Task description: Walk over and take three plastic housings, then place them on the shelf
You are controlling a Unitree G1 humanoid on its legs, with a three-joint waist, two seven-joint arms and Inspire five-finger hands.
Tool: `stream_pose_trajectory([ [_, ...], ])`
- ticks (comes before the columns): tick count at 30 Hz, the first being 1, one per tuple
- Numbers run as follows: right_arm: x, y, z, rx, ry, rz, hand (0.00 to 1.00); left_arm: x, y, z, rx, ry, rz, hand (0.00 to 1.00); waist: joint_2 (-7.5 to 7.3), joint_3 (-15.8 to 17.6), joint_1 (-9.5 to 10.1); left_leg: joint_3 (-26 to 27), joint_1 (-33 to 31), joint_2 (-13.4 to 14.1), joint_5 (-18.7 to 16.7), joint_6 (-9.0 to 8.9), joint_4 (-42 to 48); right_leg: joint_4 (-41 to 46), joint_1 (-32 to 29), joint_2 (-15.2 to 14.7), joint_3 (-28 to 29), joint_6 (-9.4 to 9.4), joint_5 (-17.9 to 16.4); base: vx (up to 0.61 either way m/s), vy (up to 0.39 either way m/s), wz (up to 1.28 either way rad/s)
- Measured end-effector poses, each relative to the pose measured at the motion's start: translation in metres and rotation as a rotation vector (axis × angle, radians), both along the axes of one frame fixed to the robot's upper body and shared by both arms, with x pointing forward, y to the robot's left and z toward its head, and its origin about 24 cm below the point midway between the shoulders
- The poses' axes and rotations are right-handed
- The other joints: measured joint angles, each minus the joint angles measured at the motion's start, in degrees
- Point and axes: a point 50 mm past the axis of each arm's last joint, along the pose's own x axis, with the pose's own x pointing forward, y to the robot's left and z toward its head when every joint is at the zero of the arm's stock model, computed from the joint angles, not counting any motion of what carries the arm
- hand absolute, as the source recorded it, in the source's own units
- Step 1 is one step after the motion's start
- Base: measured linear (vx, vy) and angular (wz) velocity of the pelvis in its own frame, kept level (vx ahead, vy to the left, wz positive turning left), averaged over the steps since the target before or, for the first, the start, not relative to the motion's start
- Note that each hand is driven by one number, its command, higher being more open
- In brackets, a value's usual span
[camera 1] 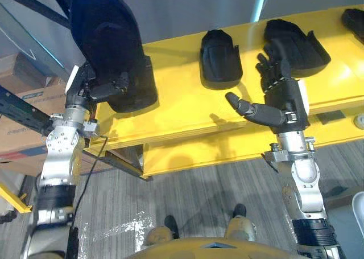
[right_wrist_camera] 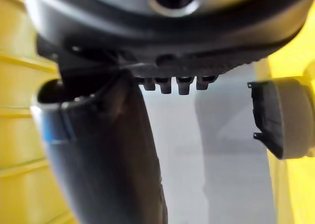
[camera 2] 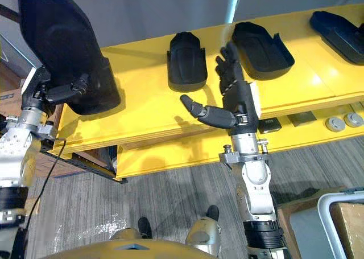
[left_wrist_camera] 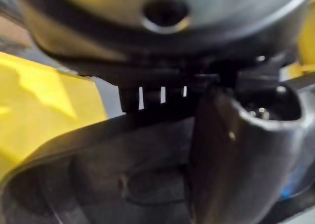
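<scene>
Yellow flat shelf [camera 1: 187, 114] spans the front, grey floor [camera 1: 199, 196] below. Left hand [camera 1: 99, 89] is curled round the edge of a large black plastic housing [camera 1: 108, 37], held tilted over the shelf's left end. Right hand [camera 1: 283, 99] is empty, fingers straight, thumb splayed, over the shelf between two smaller black moulded ones: centre housing [camera 1: 220, 57] on its thumb side, right housing [camera 1: 307, 48] at its fingertips. Both lie long axis pointing away from the robot. Right hand is nearer; right housing looks the easier reach.
</scene>
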Motion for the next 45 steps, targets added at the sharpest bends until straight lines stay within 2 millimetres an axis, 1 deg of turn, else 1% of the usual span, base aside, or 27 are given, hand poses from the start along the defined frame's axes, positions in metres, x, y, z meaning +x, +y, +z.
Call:
stream_pose_trajectory([
  [2, 0.0, 0.009, -0.002, -0.006, 0.009, 0.062, 1.0, 0.008, 0.005, -0.001, 0.001, 0.039, 0.016, 0.0, 0.08, 0.9, -0.14, 0.81, 0.04, 0.0, 0.11, 0.03, 0.02, 1.45, -1.06, -0.12, 0.93, -0.3, -0.51, -0.05, -0.018, -0.15],
  [3, -0.001, 0.016, -0.004, -0.013, 0.018, 0.102, 1.0, 0.015, 0.002, -0.001, 0.002, 0.06, 0.007, 0.0, 0.05, 1.42, -0.17, 0.9, -0.1, -0.02, 0.29, 0.08, 0.01, 2.36, -1.78, -0.27, 1.17, -0.44, -0.9, -0.05, -0.024, -0.09],
  [4, -0.001, 0.02, -0.006, -0.015, 0.025, 0.123, 1.0, 0.018, 0.0, -0.001, 0.002, 0.07, 0.0, 0.0, 0.02, 1.51, -0.19, 0.91, -0.29, -0.03, 0.38, 0.08, 0.01, 2.87, -2.2, -0.36, 1.3, -0.42, -1.07, -0.05, -0.035, -0.02],
  [5, -0.001, 0.028, -0.008, -0.016, 0.034, 0.17, 1.0, 0.024, -0.005, -0.002, 0.007, 0.086, -0.018, 0.0, -0.01, 1.63, -0.21, 0.96, -0.69, -0.04, 0.58, 0.1, 0.0, 3.86, -3.12, -0.48, 1.52, -0.69, -1.52, -0.04, -0.042, -0.01],
  [7, -0.003, 0.044, -0.01, -0.029, 0.055, 0.256, 1.0, 0.032, -0.015, 0.004, -0.017, 0.089, -0.069, 0.0, -0.05, 2.52, -0.31, 0.94, -0.76, -0.02, 1.05, 0.05, -0.23, 5.72, -4.09, -0.72, 1.73, -0.83, -2.37, -0.04, -0.049, 0.0],
  [9, -0.004, 0.051, -0.012, -0.034, 0.065, 0.294, 1.0, 0.036, -0.018, 0.008, -0.016, 0.086, -0.085, 0.0, -0.11, 2.73, -0.26, 1.09, -0.8, -0.02, 1.32, -0.02, -0.5, 6.56, -4.77, -0.76, 2.06, -0.98, -2.73, -0.04, -0.038, -0.02],
  [10, -0.006, 0.059, -0.012, -0.037, 0.073, 0.333, 1.0, 0.04, -0.022, 0.01, -0.039, 0.093, -0.109, 0.0, -0.12, 2.99, -0.4, 1.11, -0.84, -0.01, 1.7, -0.07, -0.9, 7.21, -5.27, -0.79, 2.11, -1.12, -2.99, -0.04, -0.038, -0.02],
  [12, -0.009, 0.066, -0.01, -0.036, 0.066, 0.365, 1.0, 0.044, -0.026, 0.01, -0.086, 0.115, -0.137, 0.0, -0.18, 3.2, -0.54, 1.24, -0.93, 0.14, 1.84, -0.13, -0.9, 7.49, -5.51, -0.72, 2.19, -1.2, -3.09, -0.02, -0.021, 0.0],
  [15, -0.012, 0.071, -0.004, -0.027, 0.04, 0.385, 1.0, 0.046, -0.027, 0.006, -0.16, 0.153, -0.155, 0.0, -0.32, 3.5, -0.91, 1.51, -0.96, 0.2, 1.86, -0.16, -0.85, 7.58, -5.67, -0.69, 2.38, -1.21, -3.09, -0.01, -0.004, -0.01],
  [17, -0.013, 0.073, 0.0, -0.022, 0.021, 0.391, 1.0, 0.049, -0.028, 0.01, -0.19, 0.157, -0.153, 0.0, -0.62, 4.34, -0.88, 1.62, -1.03, 0.21, 1.86, -0.16, -0.74, 7.73, -5.7, -0.73, 2.49, -1.21, -3.09, -0.04, -0.007, -0.02],
  [21, -0.01, 0.082, 0.005, -0.011, 0.007, 0.421, 1.0, 0.056, -0.027, 0.014, -0.284, 0.174, -0.106, 0.0, -1.16, 5.09, -0.91, 1.54, -2.62, 0.4, 1.91, -0.14, 0.07, 7.81, -6.84, -0.74, 2.47, -1.15, -2.98, -0.03, -0.013, 0.02],
  [24, -0.011, 0.088, 0.006, 0.008, 0.017, 0.429, 1.0, 0.057, -0.022, 0.014, -0.306, 0.176, -0.058, 0.0, -1.66, 5.51, -0.85, 1.49, -2.93, 0.44, 1.91, -0.14, 0.18, 8.2, -7.28, -0.79, 2.48, -1.15, -2.98, 0.0, 0.0, 0.0],
  [25, -0.013, 0.09, 0.01, 0.014, 0.006, 0.434, 1.0, 0.059, -0.019, 0.017, -0.313, 0.176, -0.039, 0.0, -1.93, 6.37, -0.69, 1.42, -2.92, 0.43, 1.91, -0.15, 0.3, 8.41, -7.29, -0.85, 2.47, -1.15, -2.99, 0.0, 0.0, 0.0],
  [27, -0.015, 0.093, 0.016, 0.018, -0.016, 0.444, 1.0, 0.06, -0.016, 0.02, -0.329, 0.168, -0.021, 0.0, -2.21, 7.08, -0.54, 1.26, -3.3, 0.45, 1.92, -0.15, 0.48, 8.48, -7.59, -0.89, 2.37, -1.15, -2.99, -0.01, -0.013, 0.04],
  [28, -0.015, 0.093, 0.017, 0.018, -0.023, 0.445, 1.0, 0.061, -0.016, 0.021, -0.334, 0.165, -0.02, 0.0, -2.32, 7.15, -0.47, 1.16, -3.62, 0.45, 1.92, -0.14, 0.66, 8.5, -7.7, -0.91, 2.32, -1.15, -2.99, -0.01, -0.015, 0.08],
  [30, -0.014, 0.095, 0.022, 0.02, -0.039, 0.439, 1.0, 0.064, -0.017, 0.03, -0.311, 0.155, -0.012, 0.0, -2.9, 7.65, -0.21, 0.81, -4.01, 0.53, 1.9, -0.14, 1.19, 8.55, -7.71, -0.98, 2.05, -1.15, -2.99, -0.01, -0.015, 0.07],
  [34, -0.013, 0.101, 0.024, 0.026, -0.046, 0.447, 1.0, 0.069, -0.017, 0.035, -0.279, 0.158, -0.003, 0.0, -2.96, 7.86, -0.13, 0.71, -4.2, 0.53, 1.9, -0.14, 1.26, 8.55, -7.71, -1.02, 1.97, -1.16, -2.99, 0.0, 0.0, 0.0],
  [38, -0.013, 0.101, 0.025, 0.036, -0.042, 0.432, 1.0, 0.073, -0.019, 0.045, -0.239, 0.146, -0.021, 0.0, -2.92, 8.97, -0.07, 0.6, -4.55, 0.62, 1.89, -0.13, 1.63, 8.55, -7.69, -1.03, 1.89, -1.16, -2.99, 0.0, -0.002, 0.01],
  [39, -0.013, 0.101, 0.025, 0.037, -0.042, 0.431, 1.0, 0.074, -0.019, 0.047, -0.22, 0.146, -0.024, 1.0, -2.93, 9.02, -0.09, 0.55, -4.71, 0.71, 1.83, -0.11, 1.9, 8.54, -7.69, -1.01, 1.82, -1.15, -2.99, 0.0, 0.0, 0.0],
  [42, -0.012, 0.102, 0.025, 0.042, -0.041, 0.426, 1.0, 0.076, -0.02, 0.05, -0.203, 0.155, -0.031, 1.0, -2.88, 9.13, -0.05, 0.56, -4.75, 0.86, 1.76, -0.15, 2.16, 8.56, -7.69, -0.94, 1.81, -1.15, -2.98, 0.0, 0.0, 0.0],
  [45, -0.011, 0.102, 0.027, 0.044, -0.048, 0.421, 1.0, 0.077, -0.018, 0.045, -0.147, 0.193, 0.003, 1.0, -2.83, 9.58, -0.18, 0.75, -4.69, 0.97, 1.71, -0.21, 2.28, 8.57, -7.68, -0.85, 1.97, -1.13, -2.95, -0.01, -0.007, -0.03],
])
